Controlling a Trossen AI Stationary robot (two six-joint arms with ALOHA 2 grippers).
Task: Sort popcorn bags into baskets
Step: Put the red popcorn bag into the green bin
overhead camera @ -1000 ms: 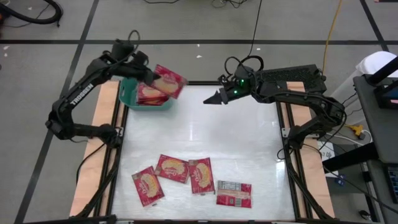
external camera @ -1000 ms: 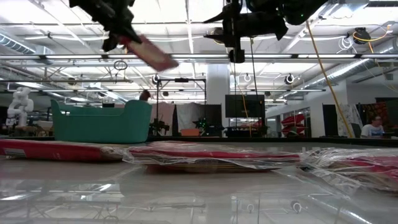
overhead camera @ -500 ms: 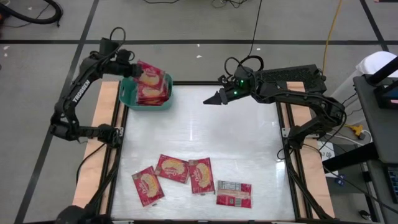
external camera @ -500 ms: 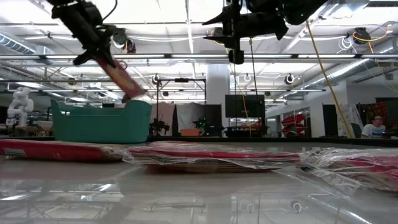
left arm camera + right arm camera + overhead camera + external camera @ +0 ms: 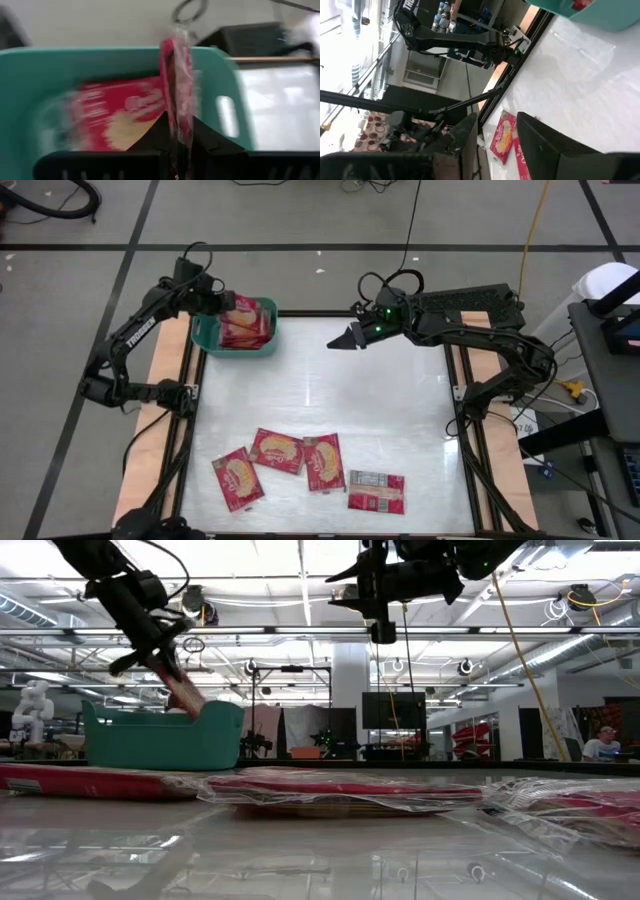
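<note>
A teal basket point(image 5: 206, 332) stands at the table's far left corner, with red popcorn bags point(image 5: 115, 117) lying in it. My left gripper point(image 5: 215, 302) is above the basket, shut on another red popcorn bag point(image 5: 184, 696) that slants down into it. Several more popcorn bags point(image 5: 277, 450) lie flat near the table's front edge. My right gripper point(image 5: 340, 340) hangs high over the far middle of the table, open, with nothing between its fingers point(image 5: 470, 137). My left gripper pinches the bag's upper end point(image 5: 176, 127) between its two fingers, with the bag edge-on between them. The fingers slant down from the table's left side. The bag hangs steeply below them, its lower end point(image 5: 192, 708) behind the basket's wall.
The basket's near wall point(image 5: 165, 735) rises above the table at the left. One bag with a grey-white label point(image 5: 376, 491) lies farthest right in the front row. The white tabletop point(image 5: 340, 400) between basket and row is bare. Metal frame rails point(image 5: 465, 430) run along both sides.
My left gripper has come down and toward the table's left edge, over the basket, rolling as it went. The bag it holds has tipped from a shallow slant to a steep one, and its lower end has sunk inside the basket's walls.
</note>
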